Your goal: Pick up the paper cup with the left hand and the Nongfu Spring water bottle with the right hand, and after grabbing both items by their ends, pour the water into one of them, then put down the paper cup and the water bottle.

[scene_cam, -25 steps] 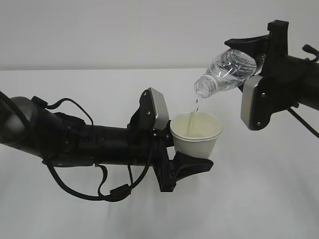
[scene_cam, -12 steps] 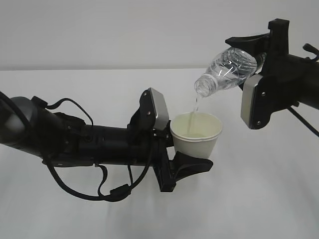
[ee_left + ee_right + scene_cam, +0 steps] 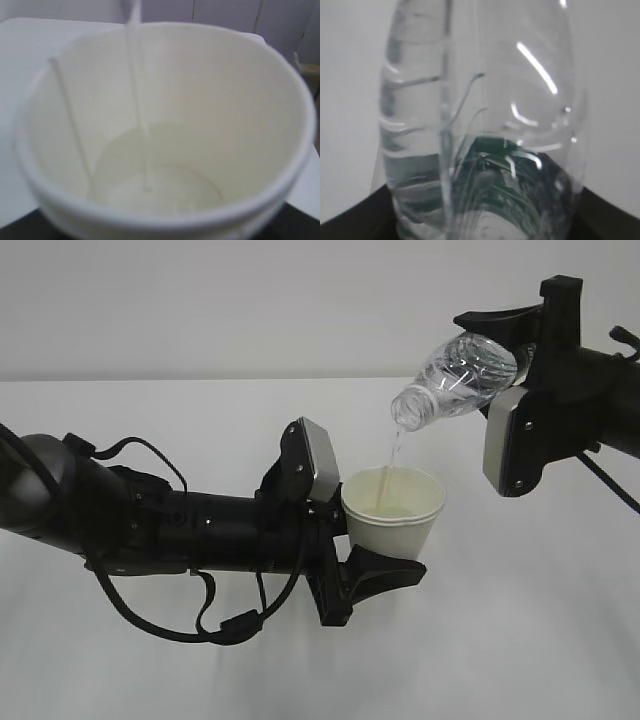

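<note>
My left gripper (image 3: 392, 545) is shut on the lower part of the white paper cup (image 3: 395, 517) and holds it upright above the table. In the left wrist view the cup (image 3: 215, 95) fills the frame, with a shallow pool of water (image 3: 160, 187) at its bottom. Up and to the right, my right gripper (image 3: 503, 355) is shut on the base end of the clear Nongfu Spring water bottle (image 3: 458, 381), which is tipped neck-down to the left. A thin stream of water (image 3: 393, 455) falls from its mouth into the cup. The right wrist view shows the bottle (image 3: 480, 100) with no label.
The white table (image 3: 150, 420) spreads under both arms, with a pale grey wall behind. My left arm (image 3: 150, 525) lies low across the left half with looping black cables. The right arm's silver wrist block (image 3: 510, 445) hangs beside the cup.
The bottle's neck has lifted very slightly. Water keeps running into the cup. The left arm and the cup have stayed where they were.
</note>
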Available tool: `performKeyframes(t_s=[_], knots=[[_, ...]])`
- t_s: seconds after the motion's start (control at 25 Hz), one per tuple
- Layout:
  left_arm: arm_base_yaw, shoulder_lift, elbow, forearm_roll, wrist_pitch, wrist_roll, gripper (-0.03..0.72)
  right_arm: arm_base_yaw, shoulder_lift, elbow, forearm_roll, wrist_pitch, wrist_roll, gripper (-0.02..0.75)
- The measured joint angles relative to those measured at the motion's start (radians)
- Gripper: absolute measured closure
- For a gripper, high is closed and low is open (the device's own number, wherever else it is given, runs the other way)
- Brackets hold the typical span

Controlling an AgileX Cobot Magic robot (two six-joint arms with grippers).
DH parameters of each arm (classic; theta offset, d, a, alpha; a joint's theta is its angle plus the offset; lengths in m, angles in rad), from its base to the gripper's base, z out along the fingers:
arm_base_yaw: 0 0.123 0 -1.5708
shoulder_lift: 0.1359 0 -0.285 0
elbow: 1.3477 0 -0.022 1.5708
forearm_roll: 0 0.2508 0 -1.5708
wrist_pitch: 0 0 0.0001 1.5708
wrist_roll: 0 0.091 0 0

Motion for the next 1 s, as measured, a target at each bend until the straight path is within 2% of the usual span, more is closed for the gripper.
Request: performKeyframes(t_s=[1.0], knots=[[0.0,0.0,0.0,0.0,0.006,0.028,0.232,0.0,0.0,0.0,0.0,-0.001,-0.015,0.266]])
